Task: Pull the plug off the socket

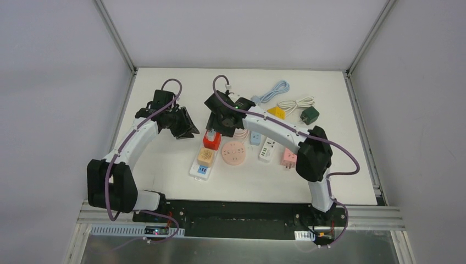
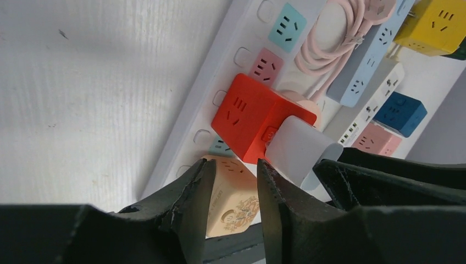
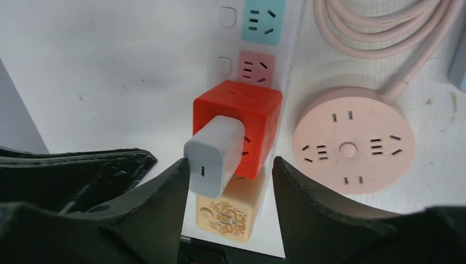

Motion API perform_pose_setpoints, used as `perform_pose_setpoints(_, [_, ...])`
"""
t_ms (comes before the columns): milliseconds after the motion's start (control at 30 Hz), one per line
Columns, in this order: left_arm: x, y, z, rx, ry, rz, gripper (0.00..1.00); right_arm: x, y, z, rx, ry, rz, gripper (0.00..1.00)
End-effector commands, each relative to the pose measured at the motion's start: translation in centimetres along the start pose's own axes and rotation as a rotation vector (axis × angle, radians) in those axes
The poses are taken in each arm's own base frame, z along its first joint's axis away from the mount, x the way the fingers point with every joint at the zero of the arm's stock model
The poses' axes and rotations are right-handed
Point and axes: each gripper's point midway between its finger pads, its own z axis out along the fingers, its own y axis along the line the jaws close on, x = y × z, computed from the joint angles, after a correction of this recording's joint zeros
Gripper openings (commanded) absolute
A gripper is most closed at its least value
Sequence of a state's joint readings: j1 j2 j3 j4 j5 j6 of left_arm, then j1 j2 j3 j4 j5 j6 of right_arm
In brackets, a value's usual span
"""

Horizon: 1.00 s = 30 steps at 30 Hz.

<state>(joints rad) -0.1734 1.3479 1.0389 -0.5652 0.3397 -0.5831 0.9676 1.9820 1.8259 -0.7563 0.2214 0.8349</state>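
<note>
Surface [image 1: 159, 159] is occupied by 1 long white power strip [image 2: 187, 154]. The left gripper [image 2: 235, 163] is held just beside the strip, its jaws parted with nothing gripped. The right gripper [image 3: 229, 161] is held with jaws spread. A red cube socket [image 3: 247, 104] is seated on the strip. A white plug [image 3: 217, 148] is inserted in its top, flanked by the right jaws but not clamped.

Red cube socket [image 3: 242, 99], white plug [image 3: 215, 155], pink round socket [image 3: 351, 124].
</note>
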Motion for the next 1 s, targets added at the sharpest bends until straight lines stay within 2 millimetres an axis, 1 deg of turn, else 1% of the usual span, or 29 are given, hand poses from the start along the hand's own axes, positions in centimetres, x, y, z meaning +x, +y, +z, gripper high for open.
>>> perform_pose_setpoints(0, [0.9, -1.4, 1.2, 0.129, 0.071, -0.111, 0.36, 0.0, 1.1, 0.0, 0.020, 0.009, -0.005, 0.57])
perform_pose_setpoints(267, [1.5, -1.4, 2.3, 0.149, 0.126, -0.169, 0.36, 0.4, 1.5, 0.6, 0.041, 0.002, -0.039, 0.57])
perform_pose_setpoints(367, [1.8, -1.3, 2.8, 0.151, 0.143, -0.184, 0.36, 0.4, 1.6, 0.9, 0.039, 0.000, -0.047, 0.55])
perform_pose_setpoints(433, [2.0, -1.1, 3.0, 0.146, 0.152, -0.190, 0.35, 0.4, 1.7, 0.9, 0.041, 0.000, -0.048, 0.50])
perform_pose_setpoints(500, [2.2, -0.9, 3.2, 0.139, 0.160, -0.195, 0.34, 0.2, 1.8, 0.7, 0.043, -0.001, -0.046, 0.41])
perform_pose_setpoints(600, [2.5, -1.0, 3.5, 0.147, 0.187, -0.197, 0.33, 0.1, 1.3, 0.6, 0.085, 0.004, -0.051, 0.31])
perform_pose_setpoints(733, [3.0, -1.4, 3.7, 0.182, 0.225, -0.202, 0.33, 0.4, 1.5, 0.4, 0.086, 0.025, -0.053, 0.18])
perform_pose_setpoints(800, [3.2, -1.3, 3.9, 0.186, 0.228, -0.207, 0.33, 0.5, 1.6, 0.6, 0.080, 0.034, -0.053, 0.12])
perform_pose_setpoints(900, [3.6, -1.0, 4.2, 0.174, 0.249, -0.211, 0.33, 0.8, 2.0, 0.7, 0.069, 0.049, -0.053, 0.00])
perform_pose_setpoints(967, [3.9, -0.4, 4.4, 0.143, 0.255, -0.216, 0.32, 0.8, 2.3, 0.7, 0.058, 0.053, -0.050, 0.00])
